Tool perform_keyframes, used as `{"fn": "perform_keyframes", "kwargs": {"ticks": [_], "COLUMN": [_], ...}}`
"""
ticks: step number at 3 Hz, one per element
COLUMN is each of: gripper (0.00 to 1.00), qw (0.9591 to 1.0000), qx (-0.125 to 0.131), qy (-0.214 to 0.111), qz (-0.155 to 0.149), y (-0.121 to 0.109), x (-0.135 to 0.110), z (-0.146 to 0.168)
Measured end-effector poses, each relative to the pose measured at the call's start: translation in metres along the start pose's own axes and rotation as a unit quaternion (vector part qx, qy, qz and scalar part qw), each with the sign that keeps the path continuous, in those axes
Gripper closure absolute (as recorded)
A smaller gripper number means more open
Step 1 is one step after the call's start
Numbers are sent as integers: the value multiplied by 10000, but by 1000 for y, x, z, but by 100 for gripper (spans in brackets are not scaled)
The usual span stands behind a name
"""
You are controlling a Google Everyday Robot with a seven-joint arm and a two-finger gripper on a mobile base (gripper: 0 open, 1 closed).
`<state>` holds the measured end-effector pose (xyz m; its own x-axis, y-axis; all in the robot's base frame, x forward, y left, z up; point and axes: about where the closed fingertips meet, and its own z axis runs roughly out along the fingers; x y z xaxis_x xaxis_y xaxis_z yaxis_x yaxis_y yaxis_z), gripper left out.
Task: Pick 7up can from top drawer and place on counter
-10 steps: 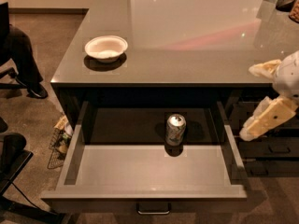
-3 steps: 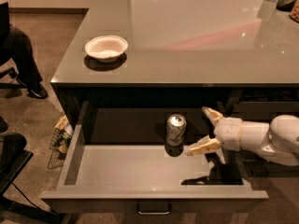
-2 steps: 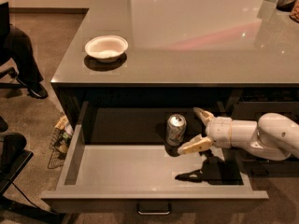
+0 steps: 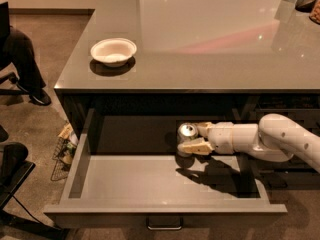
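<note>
Since 0.7 s ago the gripper (image 4: 192,138) has moved left along the drawer, from just right of the can to level with it, and the arm (image 4: 270,136) reaches further in from the right side; can, bowl and drawer sit where they were. The gripper is now low inside the top drawer (image 4: 150,184), at the back, under the counter's front edge. Its jaws are spread and not clamped, with the 7up can (image 4: 187,131) between them. The near finger (image 4: 195,146) crosses in front of the can's lower body, the far one sits just right of the can's rim. I can't tell whether either pad actually touches the can. The can stands upright on the drawer floor, silver top and pull tab facing up, at the rear and right of centre, at the line where the light grey floor meets the dark recess under the counter (image 4: 200,44). The drawer is pulled well out, its metal bar handle (image 4: 164,225) at the bottom edge of the view. The arm's shadow (image 4: 210,171) falls on the drawer floor in front of the gripper. The counter is glossy grey with a pale reflection across its far half. The white bowl (image 4: 113,51) sits on it near the front left corner, well apart from the can. A wire basket (image 4: 62,151) sits on the floor left of the drawer — contents too dark to make out. A dark-trousered leg (image 4: 20,59) shows at the left edge.
</note>
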<state>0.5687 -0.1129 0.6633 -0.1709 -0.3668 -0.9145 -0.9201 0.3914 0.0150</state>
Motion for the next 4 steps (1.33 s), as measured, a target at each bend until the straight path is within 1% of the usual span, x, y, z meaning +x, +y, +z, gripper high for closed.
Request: {"fn": "perform_keyframes", "kwargs": {"ticks": [1,2,3,4], "gripper": [60,83,100,100], "qw": [9999,9996,9991,9988], "qx": [-158,-294,-429,-489], "qy": [18,12,44,-33], "qz": [39,50,-1,75], "y": [8,24,33,28], "x": [-10,-30,-84,-151], "z": [8,0,-34,-73]}}
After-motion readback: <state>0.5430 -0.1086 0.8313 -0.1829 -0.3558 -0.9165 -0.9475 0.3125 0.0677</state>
